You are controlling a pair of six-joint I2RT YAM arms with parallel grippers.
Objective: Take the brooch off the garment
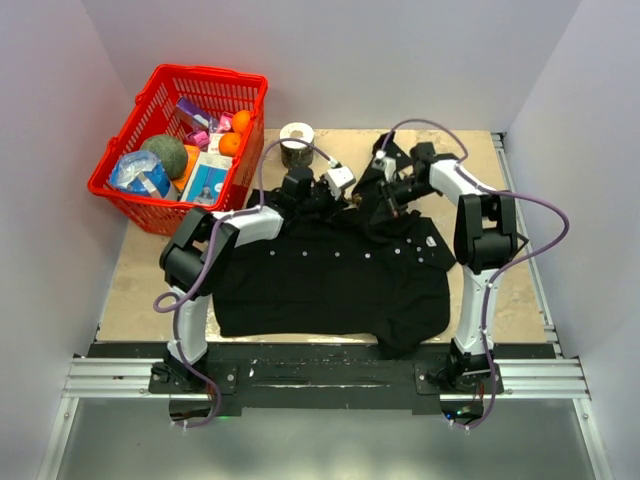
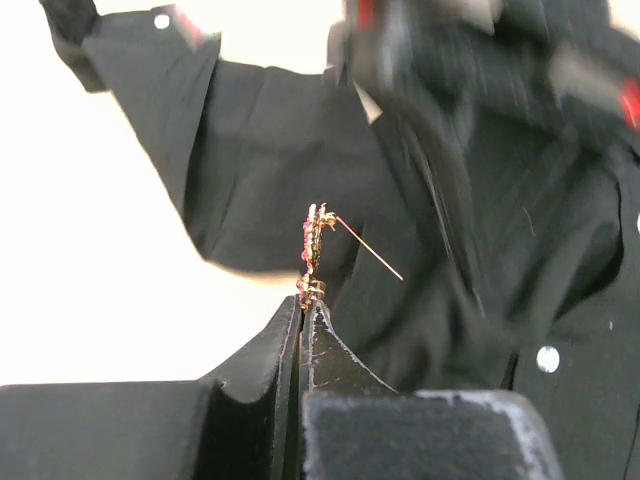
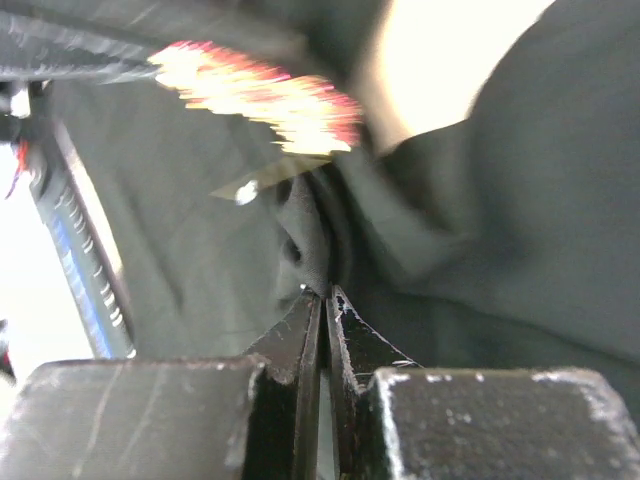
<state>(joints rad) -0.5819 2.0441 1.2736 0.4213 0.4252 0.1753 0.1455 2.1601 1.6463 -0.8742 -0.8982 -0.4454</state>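
Observation:
The brooch (image 2: 314,243), a tiny reddish-pink and gold pin, stands edge-on in the tips of my left gripper (image 2: 306,298), which is shut on its lower end. Its thin needle hangs open, slanting down to the right in front of the black cloth. The garment (image 1: 330,285), a black shirt with white buttons, lies spread on the table; its collar end is bunched up between the two grippers. My right gripper (image 3: 325,293) is shut on a fold of the garment (image 3: 310,235). A blurred red-gold streak (image 3: 270,95) above that fold looks like the brooch. From the top view the brooch is a small gold spot at my left gripper's tips.
A red basket (image 1: 118,150) of groceries stands at the back left. A roll of tape (image 1: 297,143) sits behind my left gripper (image 1: 343,192). My right gripper (image 1: 375,205) is close beside it. Grey walls close in the wooden table (image 1: 135,280) on three sides.

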